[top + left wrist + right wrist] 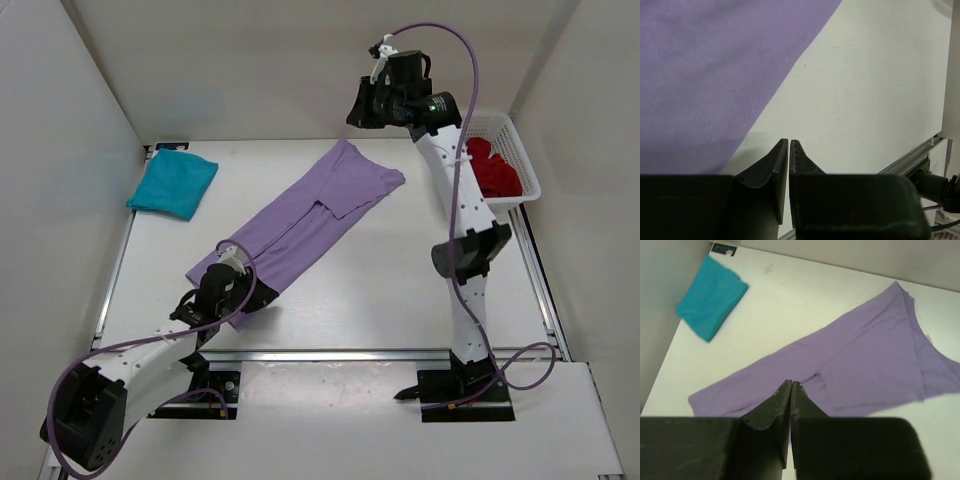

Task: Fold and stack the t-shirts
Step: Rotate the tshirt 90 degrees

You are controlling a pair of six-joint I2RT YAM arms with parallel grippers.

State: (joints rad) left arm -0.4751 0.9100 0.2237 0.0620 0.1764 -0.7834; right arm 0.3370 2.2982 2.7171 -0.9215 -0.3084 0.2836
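the lavender shirt [300,220] is lying flat in a long diagonal band across the middle of the worktop [400,290], running from the lower left of the top view toward the upper centre, with one side folded inward and a sleeve flap showing near the far end. the teal shirt [172,186] is sitting folded in the upper left corner, and the dark red shirt [495,172] is lying bunched in the white basket [530,180] at the upper right. the left claw [789,143] is hovering low by the near end of the lavender shirt, its fingers pressed together on nothing, with the cloth's edge running just beside them. the right claw [791,386] is hanging high above the far end, likewise closed and gripping nothing. the shirt is looking thin, light and limp, so it is likely going to sag and drape from wherever it is pinched, and it may slide on the smooth worktop. the folded layers are probably going to slip apart if only the top one is caught. the safest hold is looking like the two corners of one short end, pinching through every layer at the edge. a grab in the middle is likely going to bunch the cloth and spoil the fold.
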